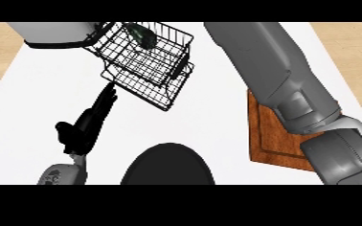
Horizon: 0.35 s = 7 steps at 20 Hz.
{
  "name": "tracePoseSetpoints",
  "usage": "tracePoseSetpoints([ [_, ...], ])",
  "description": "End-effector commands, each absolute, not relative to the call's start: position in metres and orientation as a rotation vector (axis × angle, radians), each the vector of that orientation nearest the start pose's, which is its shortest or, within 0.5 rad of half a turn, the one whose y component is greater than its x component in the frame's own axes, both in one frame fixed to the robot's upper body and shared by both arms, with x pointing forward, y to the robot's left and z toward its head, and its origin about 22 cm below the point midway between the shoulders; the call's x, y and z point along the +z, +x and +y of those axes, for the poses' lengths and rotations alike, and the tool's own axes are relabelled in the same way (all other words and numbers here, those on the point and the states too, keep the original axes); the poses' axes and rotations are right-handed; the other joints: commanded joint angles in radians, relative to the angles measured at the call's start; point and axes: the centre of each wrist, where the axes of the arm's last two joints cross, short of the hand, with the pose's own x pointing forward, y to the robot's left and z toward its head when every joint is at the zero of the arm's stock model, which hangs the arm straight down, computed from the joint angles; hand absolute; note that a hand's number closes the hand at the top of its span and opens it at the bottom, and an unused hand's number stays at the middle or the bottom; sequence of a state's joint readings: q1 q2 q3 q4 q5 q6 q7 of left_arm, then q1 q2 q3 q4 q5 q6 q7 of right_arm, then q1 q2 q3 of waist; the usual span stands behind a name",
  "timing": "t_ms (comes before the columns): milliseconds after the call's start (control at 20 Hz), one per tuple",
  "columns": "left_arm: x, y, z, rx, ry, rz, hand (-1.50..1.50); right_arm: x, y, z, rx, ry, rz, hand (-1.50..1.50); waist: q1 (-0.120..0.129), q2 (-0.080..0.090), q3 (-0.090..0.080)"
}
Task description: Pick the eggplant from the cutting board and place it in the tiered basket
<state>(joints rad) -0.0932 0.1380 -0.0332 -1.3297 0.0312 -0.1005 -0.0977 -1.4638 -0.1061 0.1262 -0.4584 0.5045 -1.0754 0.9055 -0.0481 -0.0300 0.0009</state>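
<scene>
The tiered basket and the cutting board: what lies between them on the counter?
In the head view, only bare white counter lies between the tiered basket and the cutting board. The right forearm passes above that stretch.

The dark eggplant (142, 35) lies in the black wire tiered basket's (145, 67) upper tier, away from the wooden cutting board (272, 139).

We see a white counter top (42, 100) filling most of the frame, tan flooring (339, 33) at the upper right corner, and a black rounded object (168, 165) at bottom centre.
</scene>
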Motion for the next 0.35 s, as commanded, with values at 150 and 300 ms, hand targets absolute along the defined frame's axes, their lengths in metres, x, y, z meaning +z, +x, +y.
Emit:
tracePoseSetpoints([
  [150, -0.037, 0.248, 0.260, -0.128, 0.013, -1.477, 0.00, 0.239, 0.447, -0.087, -0.543, -0.800, -1.499, -1.50, -0.074, -0.029, 0.002],
  [300, -0.041, 0.247, 0.267, -0.111, 0.022, -1.463, 0.00, 0.218, 0.440, -0.113, -0.472, -0.815, -1.483, -1.50, -0.107, -0.028, 0.003],
])
